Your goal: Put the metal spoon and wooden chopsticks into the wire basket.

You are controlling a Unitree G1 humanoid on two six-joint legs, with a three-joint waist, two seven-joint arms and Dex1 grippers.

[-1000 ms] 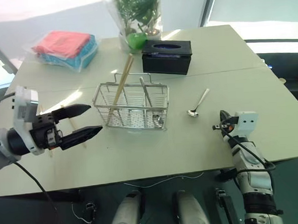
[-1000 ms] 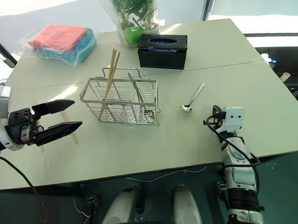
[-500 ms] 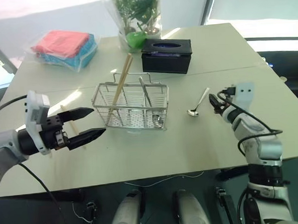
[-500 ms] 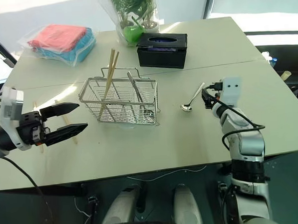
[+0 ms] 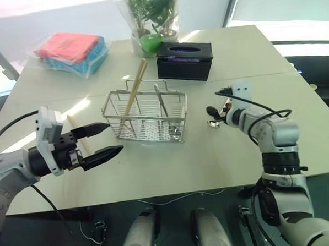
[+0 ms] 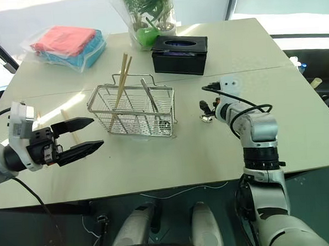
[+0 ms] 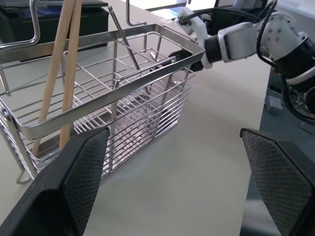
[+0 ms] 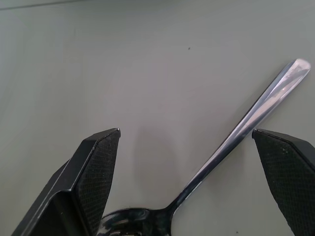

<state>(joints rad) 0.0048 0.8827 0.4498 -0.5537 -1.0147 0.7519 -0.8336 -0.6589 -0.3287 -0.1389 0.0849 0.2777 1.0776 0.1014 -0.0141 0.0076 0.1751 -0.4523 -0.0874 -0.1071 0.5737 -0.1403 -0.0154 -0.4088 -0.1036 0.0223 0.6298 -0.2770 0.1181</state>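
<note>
Right hand (image 8: 184, 187) hovers over the spoon (image 8: 236, 137), fingers spread wide, nothing gripped; the spoon lies flat on the surface (image 5: 172, 166), right of the basket (image 5: 145, 117). Best bet: drop straight, pinch the thin handle squarely. Chopsticks (image 5: 134, 91) already lean inside. Left hand (image 5: 102, 141) waits agape, probably clear of the basket; plenty of room between.

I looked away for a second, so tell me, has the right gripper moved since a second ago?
Yes. The right gripper has swung up from the table's near edge and inward toward the wire basket, and now sits open over the metal spoon.
</note>
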